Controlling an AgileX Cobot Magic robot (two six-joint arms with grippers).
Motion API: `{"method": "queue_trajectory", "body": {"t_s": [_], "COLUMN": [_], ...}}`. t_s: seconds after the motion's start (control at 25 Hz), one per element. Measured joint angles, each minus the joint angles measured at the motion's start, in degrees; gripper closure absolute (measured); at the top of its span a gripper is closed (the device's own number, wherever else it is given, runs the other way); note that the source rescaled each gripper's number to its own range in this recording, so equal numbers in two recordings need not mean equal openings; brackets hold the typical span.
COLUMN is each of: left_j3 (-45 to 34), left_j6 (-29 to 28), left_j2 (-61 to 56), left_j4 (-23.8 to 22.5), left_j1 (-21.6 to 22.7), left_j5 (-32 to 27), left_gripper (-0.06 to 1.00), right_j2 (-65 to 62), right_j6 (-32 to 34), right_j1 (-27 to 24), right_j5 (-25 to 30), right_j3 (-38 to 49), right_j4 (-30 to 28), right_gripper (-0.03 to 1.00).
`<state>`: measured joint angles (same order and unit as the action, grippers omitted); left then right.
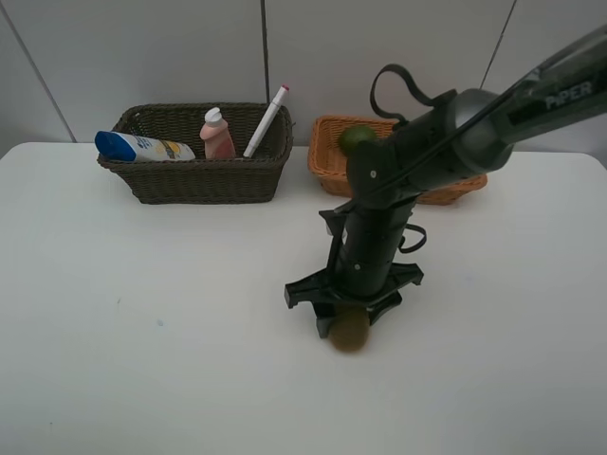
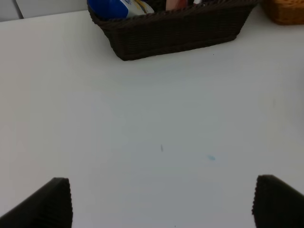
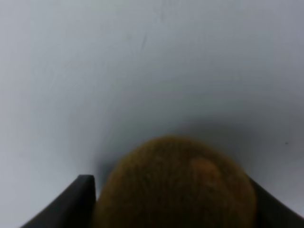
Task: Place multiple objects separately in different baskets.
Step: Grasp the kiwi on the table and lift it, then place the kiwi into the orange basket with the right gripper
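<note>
Exterior high, right arm: reaches down to the white table [image 1: 142, 360] in front of the baskets; the right gripper [image 1: 347, 324] stands over the brown kiwi [image 1: 349, 332], which sits at its tip on the table.
Exterior high, dark brown basket [image 1: 199, 180]: back left; holds the white blue-capped bottle [image 1: 142, 147] lying on its side, the pink bottle [image 1: 217, 136] upright, and the white red-tipped marker [image 1: 266, 121] leaning on the rim.
Exterior high, light orange-tan basket [image 1: 327, 161]: just right of the dark one, partly hidden by the arm; the green lime [image 1: 358, 138] shows inside.
Exterior high, left arm: not seen here.
Left wrist only: the left gripper [image 2: 161, 204] has its fingers [image 2: 54, 204] wide apart over bare table, holding nothing; the dark basket lies beyond, with the blue cap and a corner of the tan basket showing.
Right wrist only: the kiwi fills the gap between the two dark fingers [image 3: 71, 204], which sit at either side of it; whether they press it I cannot tell.
</note>
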<state>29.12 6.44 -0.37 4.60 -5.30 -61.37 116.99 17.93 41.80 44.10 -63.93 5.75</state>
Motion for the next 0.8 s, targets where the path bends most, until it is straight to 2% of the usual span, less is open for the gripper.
{"method": "queue_trajectory", "body": {"t_s": [0.24, 0.44, 0.56, 0.8], "left_j3": [0.0, 0.0, 0.0, 0.0], "left_j6": [0.0, 0.0, 0.0, 0.0], "left_j2": [0.0, 0.0, 0.0, 0.0], "left_j4": [0.0, 0.0, 0.0, 0.0], "left_j1": [0.0, 0.0, 0.0, 0.0], "left_j5": [0.0, 0.0, 0.0, 0.0], "left_gripper": [-0.06, -0.06, -0.06, -0.06], "right_j2": [-2.3, -6.9, -7.0, -0.8], "right_j6": [-0.2, -0.2, -0.9, -6.7], "right_j1": [0.0, -0.8, -4.2, -15.9], "right_j5": [2.4, 10.8, 13.9, 13.4], "right_j3": [-0.3, -6.6, -13.3, -29.3], "right_j4": [-0.5, -6.8, -9.9, -10.7], "right_gripper": [0.96, 0.96, 0.96, 0.96]}}
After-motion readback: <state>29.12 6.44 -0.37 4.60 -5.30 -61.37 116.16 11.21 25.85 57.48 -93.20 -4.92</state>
